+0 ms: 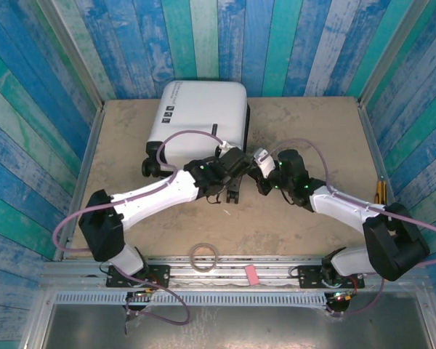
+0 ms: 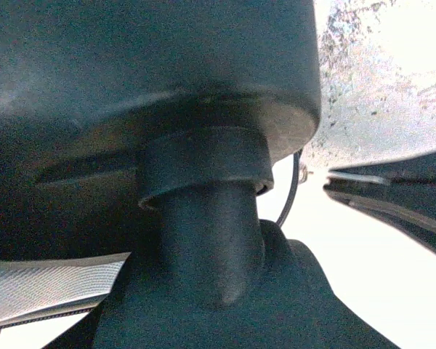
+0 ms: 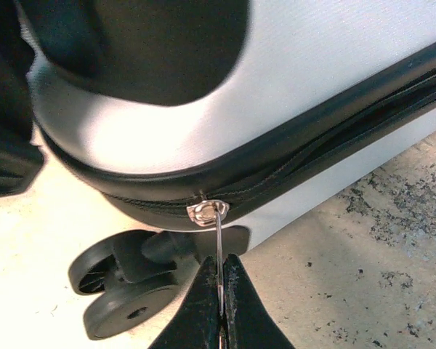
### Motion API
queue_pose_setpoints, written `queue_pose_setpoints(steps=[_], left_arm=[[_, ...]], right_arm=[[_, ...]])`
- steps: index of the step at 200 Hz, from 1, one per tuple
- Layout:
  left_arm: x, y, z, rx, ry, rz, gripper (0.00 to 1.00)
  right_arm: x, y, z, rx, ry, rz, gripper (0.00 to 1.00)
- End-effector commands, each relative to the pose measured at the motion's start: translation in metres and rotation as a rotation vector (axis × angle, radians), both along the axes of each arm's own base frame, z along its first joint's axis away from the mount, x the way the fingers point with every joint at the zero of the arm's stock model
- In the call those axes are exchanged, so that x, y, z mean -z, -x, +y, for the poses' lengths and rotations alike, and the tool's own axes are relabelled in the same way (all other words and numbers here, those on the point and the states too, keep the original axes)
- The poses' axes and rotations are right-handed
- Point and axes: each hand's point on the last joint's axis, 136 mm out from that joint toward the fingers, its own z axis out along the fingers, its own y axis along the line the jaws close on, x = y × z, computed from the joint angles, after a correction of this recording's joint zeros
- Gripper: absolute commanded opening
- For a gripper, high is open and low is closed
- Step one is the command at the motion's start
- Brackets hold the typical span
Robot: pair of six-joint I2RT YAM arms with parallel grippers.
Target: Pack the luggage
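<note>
Currently your right pincer [image 3: 219,309] is pressed fully together on the thin metal pull tab [image 3: 219,247], holding it taut below the slider [image 3: 206,211]. The slider sits on the black zipper band [image 3: 327,138] at a rounded corner of the luggage [image 1: 200,109], just above a black wheel [image 3: 120,287]. The luggage lies flat, lid down, at the far middle of the desk [image 1: 312,131], wheels toward the arm bases.

Your left pincer [image 1: 232,166] is at that same near corner, just beside the right one. Its wrist view has a black caster stem [image 2: 211,240] jammed up close. Its jaws are partly open, and it most likely grips something.

Step in hand, by my read: zipping shut; loading looks done. The next move likely calls for dragging the tab along the band and round the corner curve, with the pull in line with the track so the tab doesn't slip out. The left arm probably needs to brace the shell against sliding. Which side of the slider is already zipped is unclear.
</note>
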Motion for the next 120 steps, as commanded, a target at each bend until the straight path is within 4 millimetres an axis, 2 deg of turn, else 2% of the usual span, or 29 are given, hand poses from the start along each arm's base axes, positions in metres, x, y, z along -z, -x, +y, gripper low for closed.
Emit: queue_pose_setpoints(steps=[1, 32, 51, 58, 62, 90, 120], left_arm=[[-0.021, 0.026, 0.011, 0.149, -0.029, -0.007, 0.00], [-0.033, 0.041, 0.016, 0.236, 0.002, -0.036, 0.00], [-0.040, 0.051, 0.021, 0.288, 0.010, -0.075, 0.00], [-0.036, 0.054, 0.022, 0.307, 0.002, -0.074, 0.00], [-0.043, 0.057, 0.024, 0.318, 0.018, -0.092, 0.00], [-0.044, 0.071, 0.028, 0.386, 0.024, -0.117, 0.00], [-0.044, 0.086, 0.024, 0.475, 0.057, -0.142, 0.00]], right_arm=[[-0.031, -0.025, -0.013, 0.089, 0.008, -0.106, 0.00], [-0.035, -0.031, -0.019, 0.106, 0.023, -0.110, 0.00], [-0.035, -0.042, -0.025, 0.139, 0.035, -0.107, 0.00], [-0.036, -0.049, -0.030, 0.154, 0.035, -0.106, 0.00], [-0.036, -0.053, -0.032, 0.162, 0.036, -0.105, 0.00], [-0.033, -0.087, -0.054, 0.254, 0.041, -0.082, 0.00], [-0.028, -0.128, -0.090, 0.428, 0.014, -0.044, 0.00]])
